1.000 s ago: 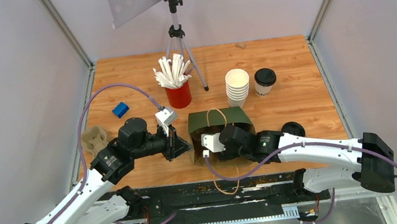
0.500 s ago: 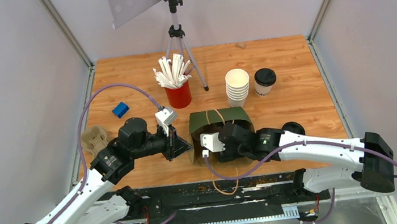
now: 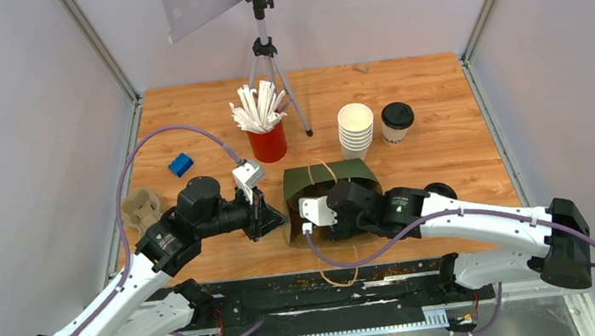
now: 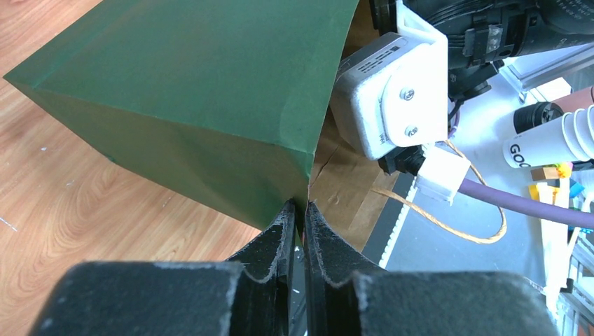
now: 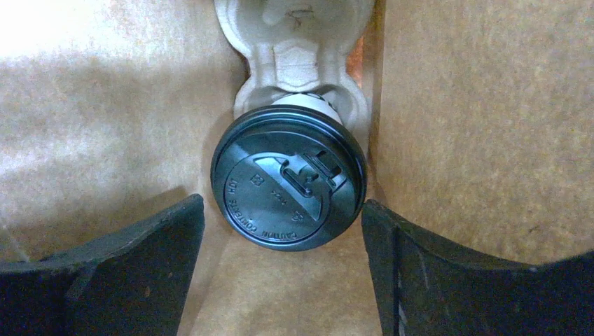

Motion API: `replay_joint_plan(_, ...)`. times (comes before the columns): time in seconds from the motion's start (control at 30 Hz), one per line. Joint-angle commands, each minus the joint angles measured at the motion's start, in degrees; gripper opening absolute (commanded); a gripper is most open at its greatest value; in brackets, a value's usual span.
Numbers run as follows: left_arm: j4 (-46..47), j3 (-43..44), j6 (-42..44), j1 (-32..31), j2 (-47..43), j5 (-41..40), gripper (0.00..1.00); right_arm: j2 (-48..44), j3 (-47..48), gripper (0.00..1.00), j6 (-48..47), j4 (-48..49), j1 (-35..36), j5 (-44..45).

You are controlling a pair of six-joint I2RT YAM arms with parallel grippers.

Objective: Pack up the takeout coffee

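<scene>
takeout coffee (image 5: 288, 185) is inside the brown-lined paper bag (image 5: 476, 126), top facing the bag's mouth, base tucked against a pulp carrier (image 5: 294, 35). the round black lid (image 5: 280, 210) is on, with embossed lettering and a sip tab, only a sliver of white cup peeking out. a second lidded cup (image 3: 397, 121) stands upright on the table (image 3: 438, 82), back right.

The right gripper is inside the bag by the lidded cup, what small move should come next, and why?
Probably close the right gripper on the lidded cup in the green bag. Its jaws stand open, either side of the lidded cup, which sits in the pulp carrier, and the left gripper pinches the bag's edge.
</scene>
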Motion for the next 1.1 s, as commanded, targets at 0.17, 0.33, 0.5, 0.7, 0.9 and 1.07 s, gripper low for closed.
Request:
replay_joint_plan(0.17,1.0,1.39,0.34,0.04,0.08,0.1,0.15,-3.98,0.67,0.78,2.31,-0.58,0.36,-3.05)
replay_joint_plan(0.33,0.98,1.39,0.19,0.04,0.02,0.23,0.15,-4.77,0.02,0.64,3.13,0.21,0.34,-3.35)
replay_joint_plan(0.5,1.01,1.4,0.04,0.04,-0.04,0.4,0.15,-5.06,-1.28,0.4,3.51,1.93,0.34,-3.59)
replay_joint_plan(0.7,1.34,1.3,-0.01,0.04,-0.2,1.3,0.15,-4.62,-4.15,0.29,3.4,6.57,0.23,-2.54)
replay_joint_plan(0.9,1.7,1.24,-0.01,0.04,-0.31,2.31,0.15,-2.99,-5.52,0.28,3.13,10.26,-0.26,-1.09)
replay_joint_plan(1.07,1.74,1.17,0.17,0.04,-0.55,2.98,0.15,-3.03,-6.55,0.27,3.3,11.84,-0.88,-0.3)
